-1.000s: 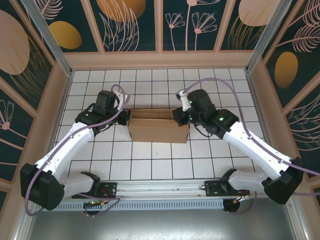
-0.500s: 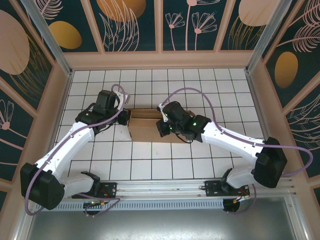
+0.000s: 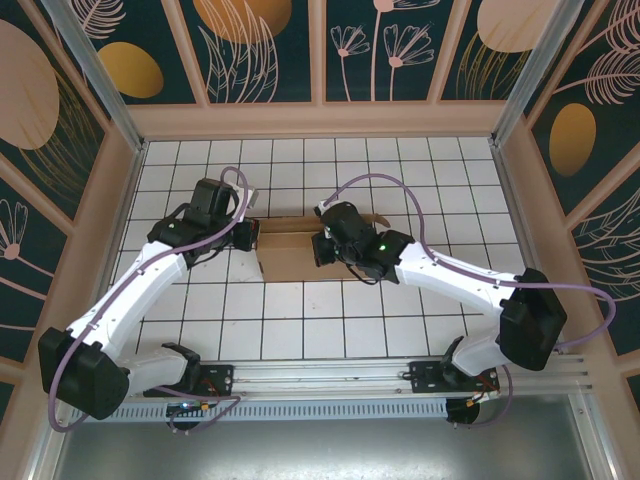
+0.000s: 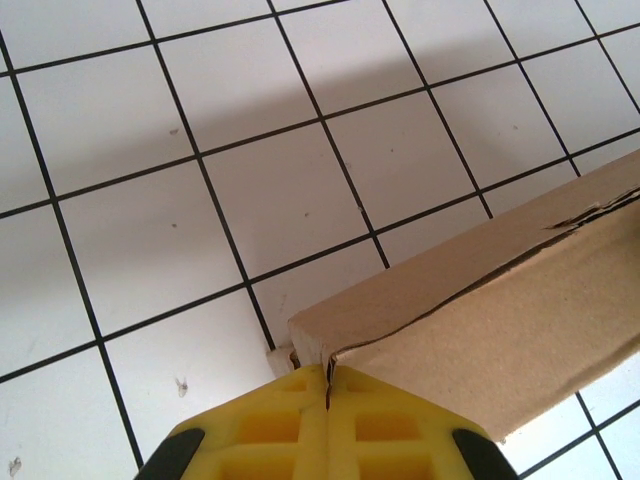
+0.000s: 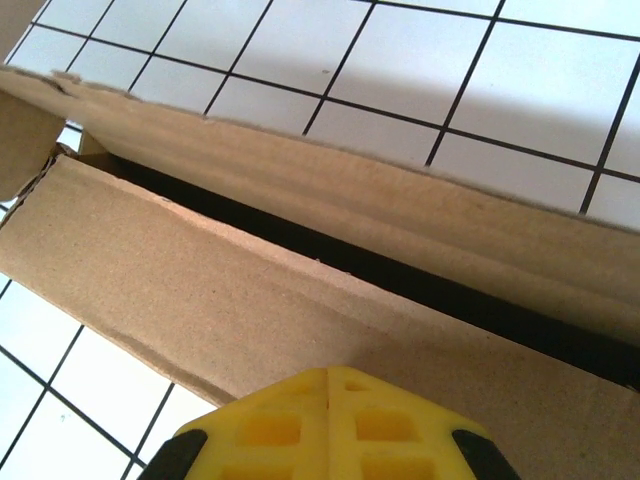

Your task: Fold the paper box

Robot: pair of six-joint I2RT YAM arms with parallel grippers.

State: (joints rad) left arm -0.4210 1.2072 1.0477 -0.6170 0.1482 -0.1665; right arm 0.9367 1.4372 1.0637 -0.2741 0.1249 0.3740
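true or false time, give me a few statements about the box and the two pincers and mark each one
1. The paper box lies on a white table with black grid lines. True.
2. The left pincer is wide open. False: its yellow fingers are pressed together, right at a corner of the box.
3. The right pincer is shut and sits over a flat cardboard panel of the box. True.
4. The box is closed flush all round. False: the right wrist view shows a dark gap between that panel and the wall behind it.
5. The box is glossy red plastic. False: it is plain brown cardboard.
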